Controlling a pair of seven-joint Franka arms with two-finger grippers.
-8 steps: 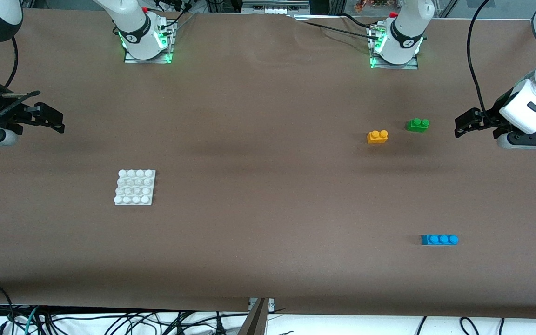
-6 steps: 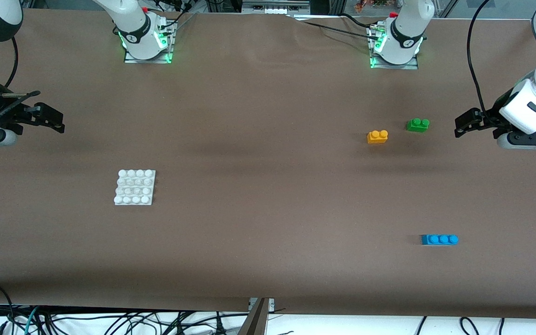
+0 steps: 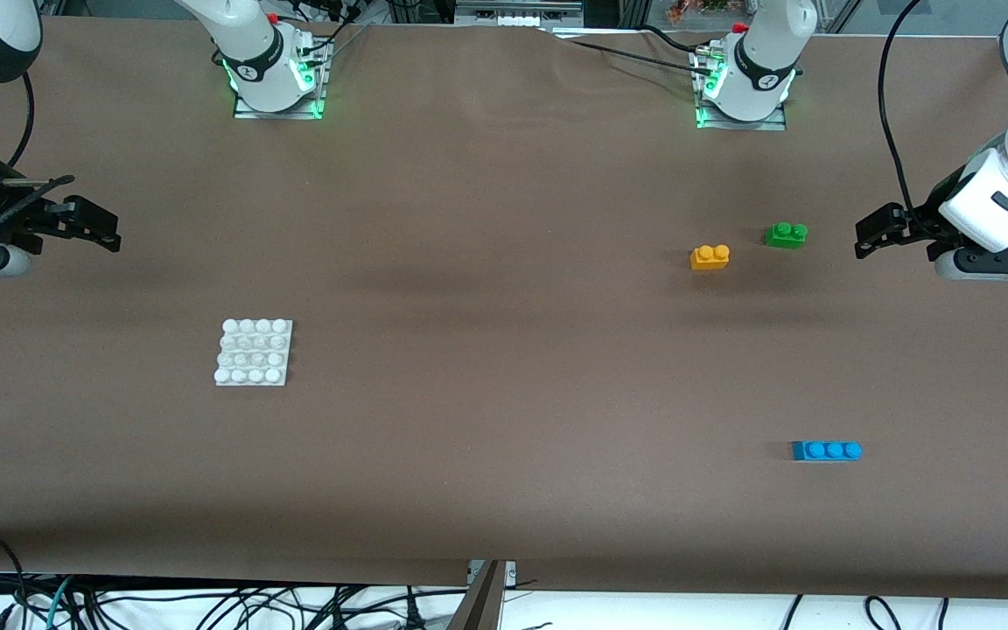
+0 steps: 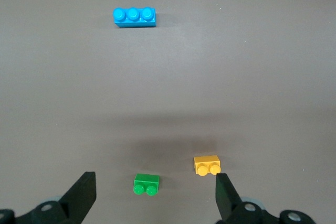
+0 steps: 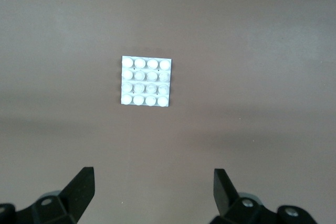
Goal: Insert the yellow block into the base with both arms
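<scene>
Front view: no readable writing. One yellow block (image 3: 710,256) lies on the brown table (image 3: 504,350) beside one green brick (image 3: 786,234); one blue three-stud brick (image 3: 826,451) lies nearer the camera. One white base (image 3: 253,352) lies toward the right arm's end. Left gripper (image 3: 873,233) and right gripper (image 3: 100,229) hover at the table's ends.

Left wrist view: fingers (image 4: 81,195) spread, empty, over the green brick (image 4: 146,184) and yellow block (image 4: 207,164).

Right wrist view: fingers (image 5: 79,190) spread, empty, base (image 5: 146,81) ahead.

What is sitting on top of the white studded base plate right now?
Nothing: all sixteen studs of the base plate show bare. The yellow block lies on the table toward the left arm's end, beside the green block. What is under the plate is hidden.
</scene>
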